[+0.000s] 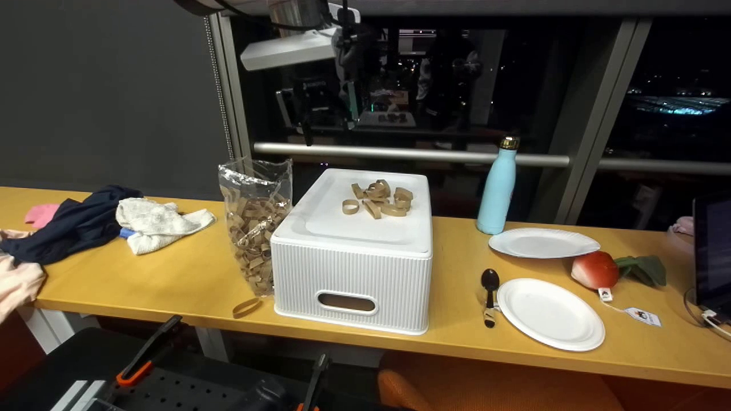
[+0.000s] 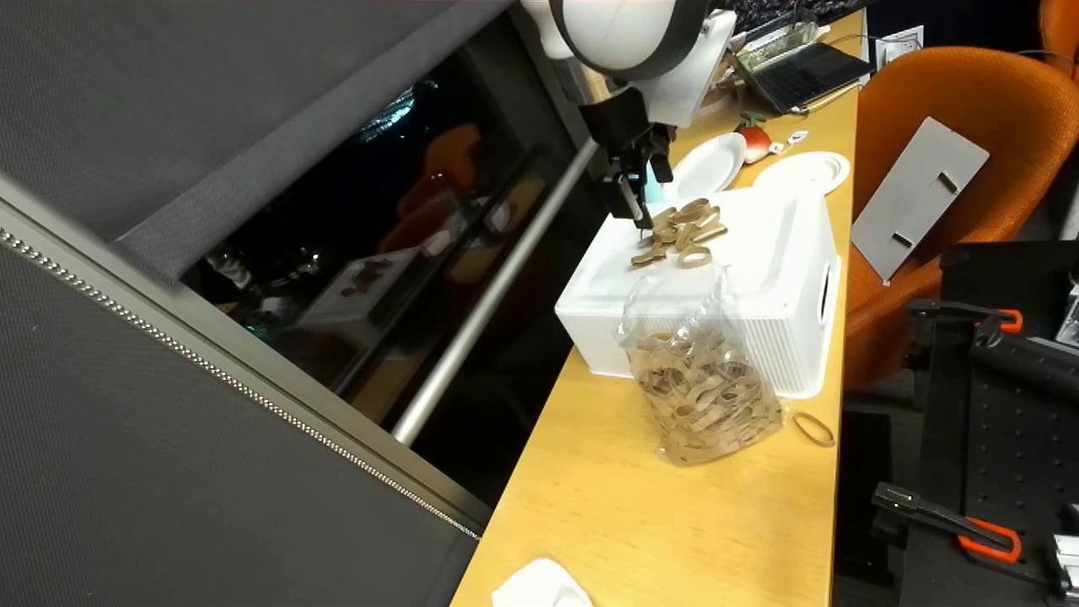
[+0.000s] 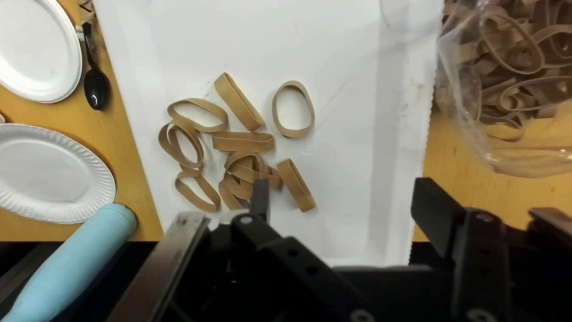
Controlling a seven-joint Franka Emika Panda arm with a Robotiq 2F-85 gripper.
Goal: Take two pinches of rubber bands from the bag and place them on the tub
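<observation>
The white ribbed tub (image 1: 351, 279) is upside down or lidded, I cannot tell which; its flat top (image 3: 348, 89) faces up. Several tan rubber bands (image 1: 393, 211) lie on it in a loose heap, also in the wrist view (image 3: 242, 142). The clear plastic bag (image 1: 254, 245), full of rubber bands, stands open beside the tub, and also shows in an exterior view (image 2: 704, 400). My gripper (image 3: 341, 192) is open and empty, above the tub's window side. It also shows in an exterior view (image 1: 329, 131). One stray band (image 1: 246, 309) lies on the table by the bag.
A blue bottle (image 1: 497, 188), two white plates (image 1: 551, 314), a black spoon (image 1: 489, 285) and a toy radish (image 1: 595, 270) stand or lie beside the tub. Cloths (image 1: 160, 220) lie beyond the bag. A window with a metal rail (image 1: 411, 153) runs behind the table.
</observation>
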